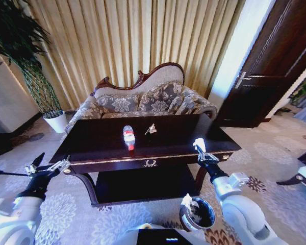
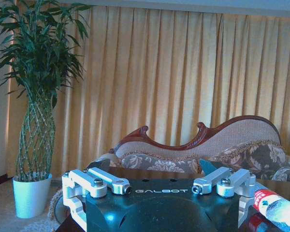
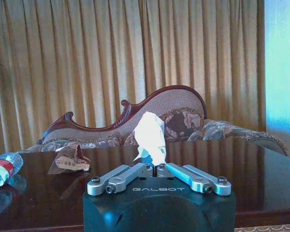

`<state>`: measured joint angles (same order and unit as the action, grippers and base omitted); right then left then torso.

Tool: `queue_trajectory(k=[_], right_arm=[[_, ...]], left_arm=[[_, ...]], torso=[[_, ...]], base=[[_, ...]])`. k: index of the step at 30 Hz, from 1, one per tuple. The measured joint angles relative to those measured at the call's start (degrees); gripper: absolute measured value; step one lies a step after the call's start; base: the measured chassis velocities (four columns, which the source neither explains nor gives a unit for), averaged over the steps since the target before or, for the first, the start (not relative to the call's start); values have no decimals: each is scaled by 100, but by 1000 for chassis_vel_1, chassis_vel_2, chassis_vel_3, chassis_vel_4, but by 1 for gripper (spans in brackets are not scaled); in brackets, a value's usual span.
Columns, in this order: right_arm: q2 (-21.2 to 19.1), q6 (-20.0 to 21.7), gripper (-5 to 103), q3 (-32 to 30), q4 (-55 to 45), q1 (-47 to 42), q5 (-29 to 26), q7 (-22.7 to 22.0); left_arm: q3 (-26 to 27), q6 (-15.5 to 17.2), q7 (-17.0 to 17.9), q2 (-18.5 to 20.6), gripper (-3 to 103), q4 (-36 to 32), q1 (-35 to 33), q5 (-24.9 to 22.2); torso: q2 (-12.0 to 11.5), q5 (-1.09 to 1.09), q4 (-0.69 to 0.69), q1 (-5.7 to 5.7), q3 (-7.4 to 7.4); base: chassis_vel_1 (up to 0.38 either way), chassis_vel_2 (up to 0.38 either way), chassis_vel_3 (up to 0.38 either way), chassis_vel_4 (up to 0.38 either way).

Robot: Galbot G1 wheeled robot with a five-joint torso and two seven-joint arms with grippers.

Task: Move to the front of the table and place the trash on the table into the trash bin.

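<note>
Right gripper (image 1: 200, 149) sits at the front right edge of the large dark reddish-brown glossy wooden table (image 1: 102, 148), fingers pinched closed on a white crumpled paper wad (image 3: 150, 138); the wad sticks up above the fingertips, just over the tabletop. Paper looks very light, soft and crushable, so a pinch anywhere on its bulk should hold, though a loose flap could tear or slip out. Small round dark shiny-metal trash bin (image 1: 198, 215) stands on the carpet in front of the table, beside the right arm, with white paper already inside. Small clear plastic bottle with red-and-white label and red cap (image 1: 128, 137) lies on its side near the table's middle; probably light, smooth, and apt to roll, best taken across the body. Small crumpled greyish wrapper (image 1: 151, 129) lies just beside it, towards the sofa (image 1: 143, 99); flimsy, needs a low pinch. Left gripper (image 1: 47, 168) hovers by the table's front left corner, fingers spread open, holding nothing.
</note>
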<state>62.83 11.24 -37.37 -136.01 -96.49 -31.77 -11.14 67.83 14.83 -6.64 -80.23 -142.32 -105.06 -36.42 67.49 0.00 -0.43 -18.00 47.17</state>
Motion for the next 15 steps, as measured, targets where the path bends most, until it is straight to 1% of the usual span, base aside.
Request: queue_trajectory(k=[10,12,15], right_arm=[[10,10,0,3,-9,-5,3,-13],[78,36,0,5,-210,-63,61,-33],[98,48,0,6,-253,-77,81,-44]], left_arm=[[0,0,-1,1,100,-4,-2,-1],[-6,-4,-34,4,100,-43,-16,-26],[-9,-4,-41,5,100,-51,-21,-34]], torso=[[0,0,0,0,0],[0,-1,0,0,1],[0,-1,-1,0,0]], base=[[0,0,0,0],[0,0,0,0],[0,0,0,0]])
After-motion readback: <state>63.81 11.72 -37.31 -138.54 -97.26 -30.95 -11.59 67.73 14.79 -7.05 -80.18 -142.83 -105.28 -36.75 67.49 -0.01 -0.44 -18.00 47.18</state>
